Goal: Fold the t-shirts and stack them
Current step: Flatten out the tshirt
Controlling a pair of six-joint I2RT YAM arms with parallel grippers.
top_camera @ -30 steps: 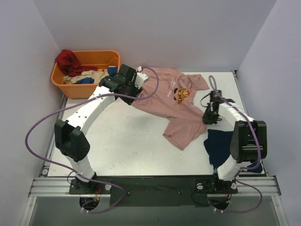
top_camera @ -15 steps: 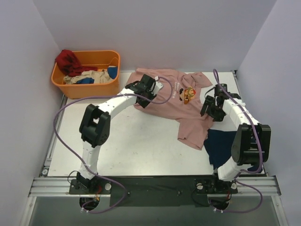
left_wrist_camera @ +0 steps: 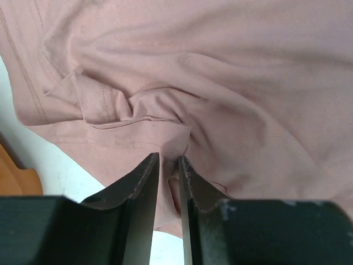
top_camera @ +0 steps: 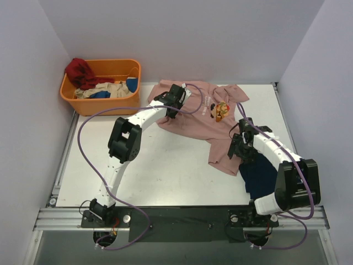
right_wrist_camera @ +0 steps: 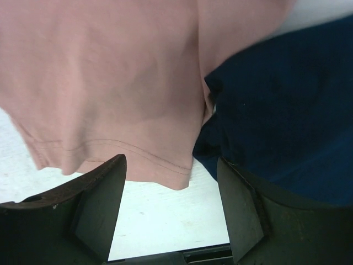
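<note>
Flattening was judged the step in hand: the dusty-pink t-shirt [top_camera: 198, 118], rumpled at the back centre of the worktop [top_camera: 160, 171] touching the navy t-shirt [top_camera: 258, 172], was pinched by the left claw [left_wrist_camera: 168, 161], while the right claw [right_wrist_camera: 170, 165], held agape above its hem, would need closing on pink cloth alone.

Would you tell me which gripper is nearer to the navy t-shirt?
The right. The right gripper hangs open over the edge of the navy t-shirt, where it meets the pink t-shirt; the left gripper pinches the pink cloth well beyond it.
</note>
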